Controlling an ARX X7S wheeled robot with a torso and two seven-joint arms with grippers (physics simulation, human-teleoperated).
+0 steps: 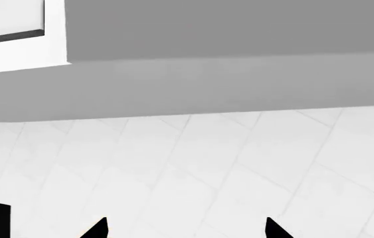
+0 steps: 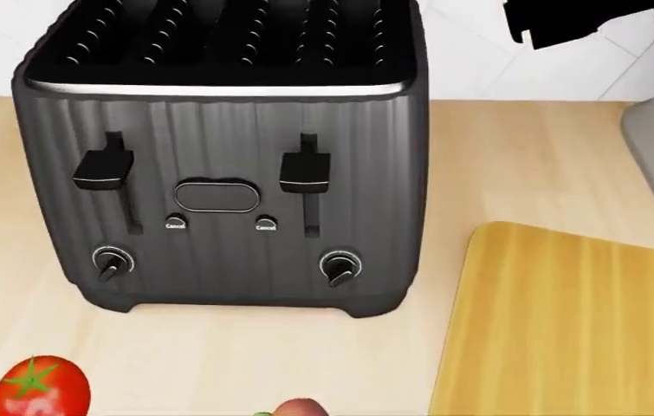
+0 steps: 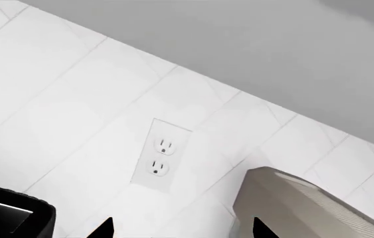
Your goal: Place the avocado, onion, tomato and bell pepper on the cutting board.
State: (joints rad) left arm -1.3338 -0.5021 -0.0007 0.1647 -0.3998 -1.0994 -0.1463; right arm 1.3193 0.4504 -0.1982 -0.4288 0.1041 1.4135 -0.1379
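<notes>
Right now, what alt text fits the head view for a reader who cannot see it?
A large black toaster stands on a wooden counter, with a yellowish cutting board bare at its right. A red tomato sits near the lower left edge.

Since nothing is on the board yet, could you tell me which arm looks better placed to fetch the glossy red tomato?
Probably the left. The glossy red round tomato lies at the robot's left on the counter, and the light yellowish wooden cutting board is at its right. Both wrist cameras show no tomato, so neither gripper is near it yet.
</notes>
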